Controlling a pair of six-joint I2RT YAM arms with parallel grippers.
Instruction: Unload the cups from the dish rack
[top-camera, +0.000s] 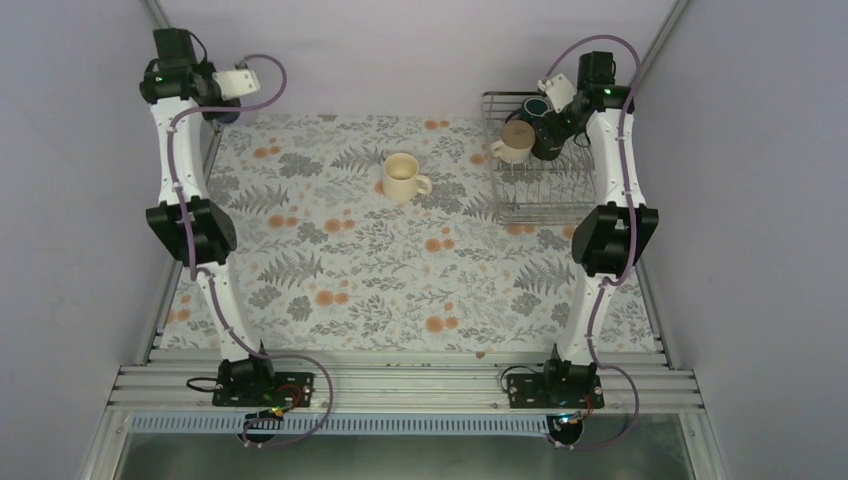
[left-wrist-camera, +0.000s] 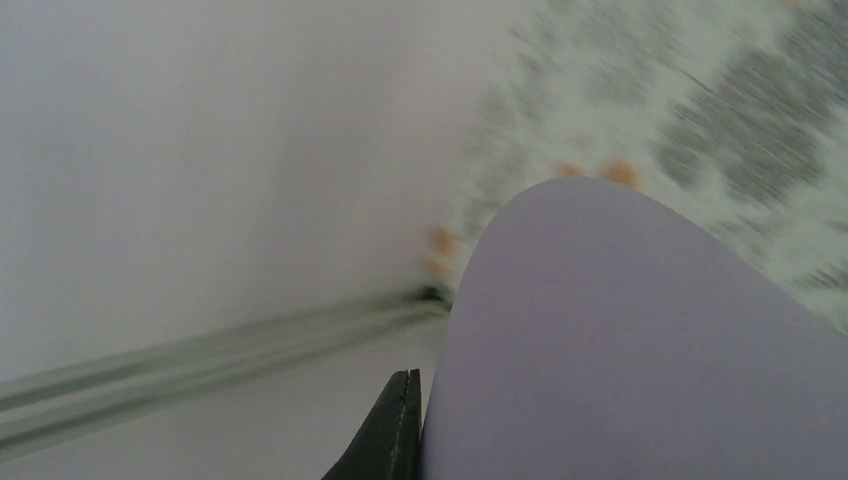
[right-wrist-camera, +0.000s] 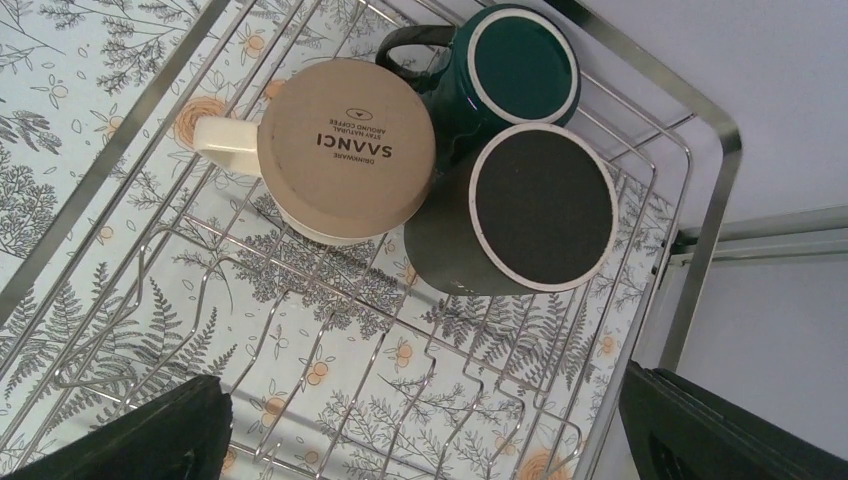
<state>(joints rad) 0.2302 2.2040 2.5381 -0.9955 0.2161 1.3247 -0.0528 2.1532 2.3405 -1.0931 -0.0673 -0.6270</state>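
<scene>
Over dish rack (right-wrist-camera: 700, 130): right gripper (right-wrist-camera: 430, 440) wide open, black mug (right-wrist-camera: 540, 205) bottom-up just ahead; far-off left gripper (left-wrist-camera: 400, 430) pinches lavender cup (left-wrist-camera: 640, 340)

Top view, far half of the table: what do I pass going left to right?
Left claw shut on the lavender cup → upright cream mug on the floral cloth → cream mug in the dish rack. The dark green mug and right claw crowd together beyond it, order unclear.
</scene>
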